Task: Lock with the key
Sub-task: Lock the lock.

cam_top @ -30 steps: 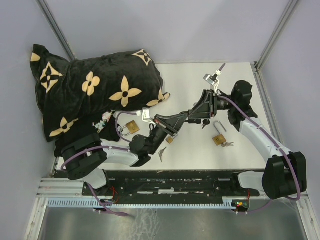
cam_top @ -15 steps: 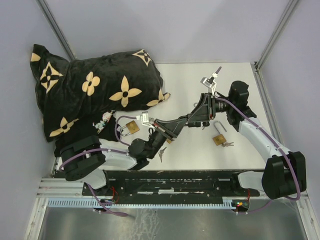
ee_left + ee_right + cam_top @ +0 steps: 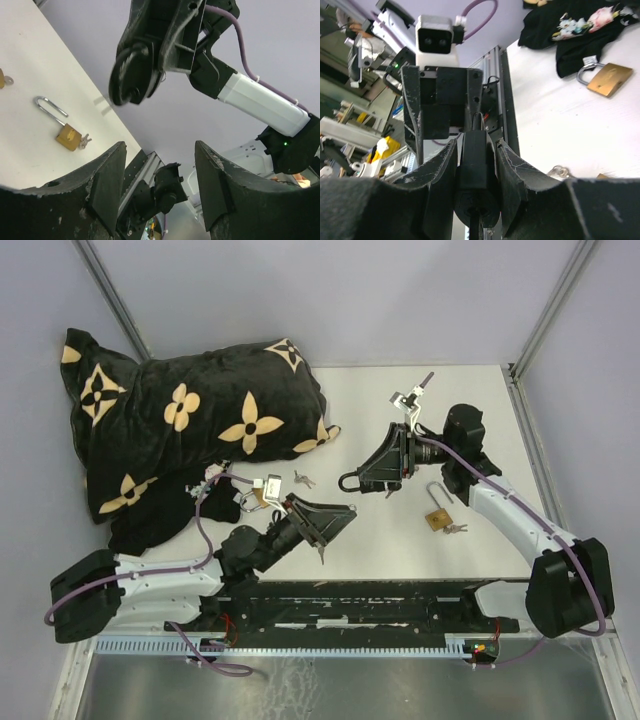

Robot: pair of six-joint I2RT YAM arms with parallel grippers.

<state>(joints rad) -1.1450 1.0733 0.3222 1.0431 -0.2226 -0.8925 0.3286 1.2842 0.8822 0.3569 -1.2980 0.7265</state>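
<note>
Your table (image 3: 400, 545) was white, and a black pillow (image 3: 190, 430) with tan flowers filled its far left corner. Your left arm lay low along the near edge, while your right arm reached in from the right toward the middle. Your left gripper (image 3: 159, 155) stood with its fingers well apart and nothing between them, pointing up toward the other arm. Your right gripper (image 3: 476, 160) was clamped on the black lock (image 3: 474, 175), held off the table near the centre, its round body pinched edge-on between the two fingers. A key hung from that lock. A brass padlock (image 3: 438, 519) with its shackle open lay on the table right of centre, a small bunch of keys touching it. A second brass padlock (image 3: 263, 495) lay by the pillow's near edge. Loose keys (image 3: 303, 478) lay on the table between that padlock and the black lock.
</note>
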